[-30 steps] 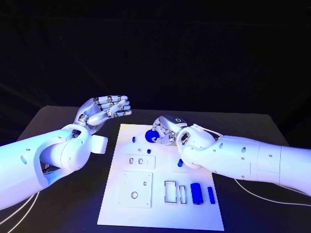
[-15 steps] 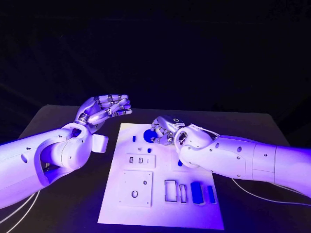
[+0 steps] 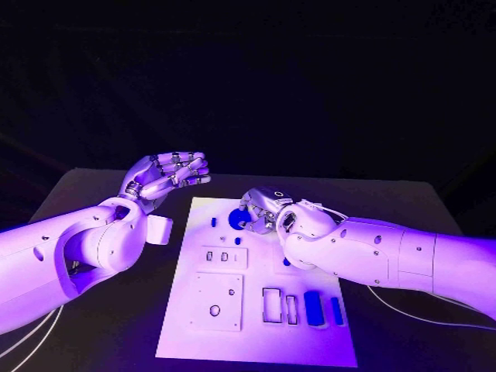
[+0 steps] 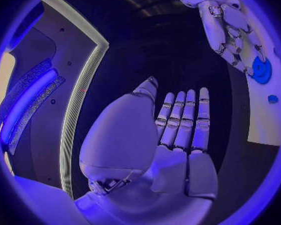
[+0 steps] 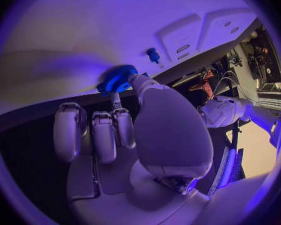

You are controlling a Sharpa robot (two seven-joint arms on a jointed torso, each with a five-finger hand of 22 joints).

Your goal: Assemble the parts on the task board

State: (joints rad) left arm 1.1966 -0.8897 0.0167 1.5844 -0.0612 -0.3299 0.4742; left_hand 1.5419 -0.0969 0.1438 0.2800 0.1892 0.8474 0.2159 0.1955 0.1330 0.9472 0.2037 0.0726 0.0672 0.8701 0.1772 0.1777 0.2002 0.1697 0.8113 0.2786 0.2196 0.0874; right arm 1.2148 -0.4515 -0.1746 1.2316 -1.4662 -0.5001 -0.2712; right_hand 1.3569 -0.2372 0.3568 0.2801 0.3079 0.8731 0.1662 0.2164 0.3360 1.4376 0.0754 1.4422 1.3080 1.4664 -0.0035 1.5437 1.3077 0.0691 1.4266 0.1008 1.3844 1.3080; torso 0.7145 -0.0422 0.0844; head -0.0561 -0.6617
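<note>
right hand (image 3: 266, 208): over the far end of the task board (image 3: 192, 310), fingers (image 5: 104, 135) clamped on the blue gear (image 3: 240, 218). Thumb and one finger pinch its toothed rim, the rest hang curled beside it.
blue gear: at the board's 12 o'clock end, at the fingertips on the side of the hand away from the wrist. Right wrist view has it at or just above the white surface (image 5: 121, 79); can't tell whether it's seated or just resting.
why this grip: my read, a rim pinch leaves the gear's underside free to drop onto its mount and allows a twist to mesh.
left hand (image 3: 167, 173): raised off the board's 10 o'clock corner, above the tabletop (image 3: 103, 186). Holds nothing. Head view shows fingers extended, only slightly bent; left wrist view shows them straight and side by side (image 4: 184, 120). Calling it together, empty. Probably parked out of the right arm's way.
small blue peg (image 3: 214, 222): standing in the board at 9 o'clock of the gear, near but not touching.
other parts: blue bars (image 3: 313, 308) lying by the slots at the board's 5 o'clock corner, untouched, well apart from both hands.
step: gear placement in progress, most of the assembly still to do, judging by the loose bars.
</note>
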